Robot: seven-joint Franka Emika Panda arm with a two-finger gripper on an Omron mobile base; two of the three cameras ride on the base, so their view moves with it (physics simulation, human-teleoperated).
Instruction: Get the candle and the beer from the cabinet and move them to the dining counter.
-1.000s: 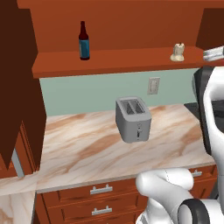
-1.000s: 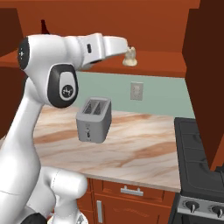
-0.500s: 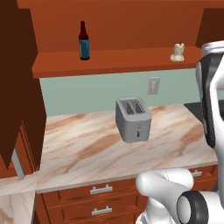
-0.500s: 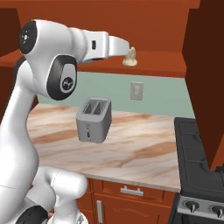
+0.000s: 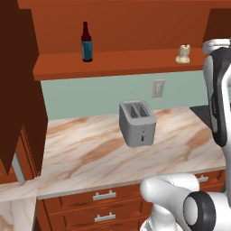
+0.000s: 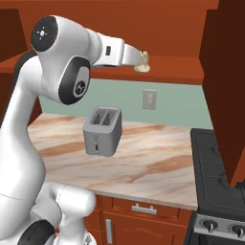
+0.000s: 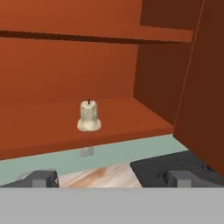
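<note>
1 hand [image 7: 111, 178] wide, facing candle [image 7: 89, 116]

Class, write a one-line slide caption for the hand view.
Open gripper faces the candle standing upright on the cabinet shelf.

Candle [image 7: 89, 116]: lumpy matt wax, above the fingers [image 7: 41, 178]. Cabinet [image 7: 52, 78]: smooth reddish wood. Beer [image 5: 86, 43]: glossy dark glass. Toaster [image 5: 137, 122]: brushed grey metal. Table [image 5: 90, 153]: polished marble.
</note>
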